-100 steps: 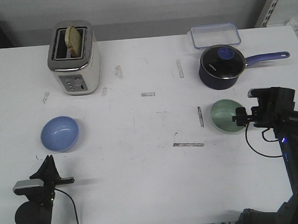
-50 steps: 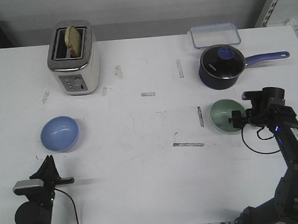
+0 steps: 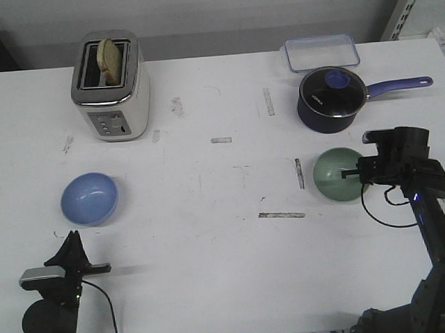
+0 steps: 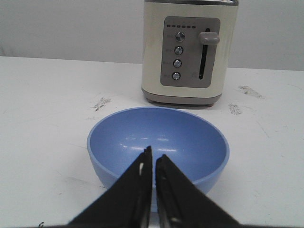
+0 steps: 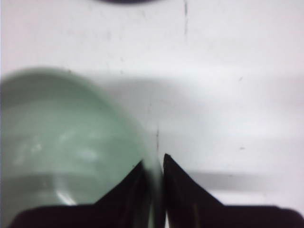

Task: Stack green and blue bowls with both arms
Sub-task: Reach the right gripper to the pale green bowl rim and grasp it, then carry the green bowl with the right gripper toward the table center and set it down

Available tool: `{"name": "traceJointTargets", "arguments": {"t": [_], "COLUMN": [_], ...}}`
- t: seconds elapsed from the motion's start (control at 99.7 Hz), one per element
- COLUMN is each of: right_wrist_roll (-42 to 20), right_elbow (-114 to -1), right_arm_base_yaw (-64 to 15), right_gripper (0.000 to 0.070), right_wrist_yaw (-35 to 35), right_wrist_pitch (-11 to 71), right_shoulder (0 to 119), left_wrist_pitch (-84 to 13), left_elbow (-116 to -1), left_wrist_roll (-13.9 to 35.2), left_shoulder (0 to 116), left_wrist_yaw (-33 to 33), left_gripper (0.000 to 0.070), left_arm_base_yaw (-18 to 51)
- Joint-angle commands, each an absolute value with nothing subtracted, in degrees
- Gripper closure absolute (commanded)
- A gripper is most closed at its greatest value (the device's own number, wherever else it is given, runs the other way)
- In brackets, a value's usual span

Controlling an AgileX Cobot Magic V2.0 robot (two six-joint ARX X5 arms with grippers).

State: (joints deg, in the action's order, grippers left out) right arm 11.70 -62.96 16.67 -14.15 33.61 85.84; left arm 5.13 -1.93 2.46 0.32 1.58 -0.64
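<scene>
White table carries bowls, toaster, saucepan.

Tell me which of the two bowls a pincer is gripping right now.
The green bowl, below the saucepan on the right side: the right pincer pinches its rim. The blue bowl sits alone; the left pincer is short of it.

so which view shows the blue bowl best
The left wrist view: the blue bowl fills the frame, its inside and rim sharp. The front view shows the whole bowl, but small. The right wrist view doesn't show it.

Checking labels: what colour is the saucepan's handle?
Purple-blue long saucepan handle, clearest in the front view.
</scene>
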Motion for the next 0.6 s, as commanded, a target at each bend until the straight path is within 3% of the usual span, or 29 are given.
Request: {"name": "traceJointTargets", "arguments": {"t": [0.0, 0.261, 0.431, 0.592], "right_wrist_roll": [10.5, 0.6, -6.8, -8.1], "right_elbow": [-63.9, -63.9, -63.9, -63.9], "right_arm_base_yaw": [16.3, 8.9, -4.0, -17.6], "right_gripper": [0.0694, 0.0694, 0.0694, 0.0694], "right_wrist_yaw": [-14.3, -25.9, -27.6, -26.8], "right_wrist_pitch": [33.0, 33.0, 31.5, 30.3], "right_shoulder": [83.6, 74.8, 73.5, 75.4], "left_wrist_pitch": [5.7, 5.7, 5.7, 5.7], "left_elbow": [-0.7, -0.7, -0.7, -0.7], "left_wrist_roll": [2.6, 2.6, 2.6, 2.6], "left_shoulder": [0.3, 0.3, 0.3, 0.3], "left_wrist_yaw": [1.6, 1.6, 1.6, 1.6], "left_gripper": [0.0699, 0.0699, 0.0699, 0.0699], "left_arm_base_yaw": [-0.7, -0.7, -0.7, -0.7]}}
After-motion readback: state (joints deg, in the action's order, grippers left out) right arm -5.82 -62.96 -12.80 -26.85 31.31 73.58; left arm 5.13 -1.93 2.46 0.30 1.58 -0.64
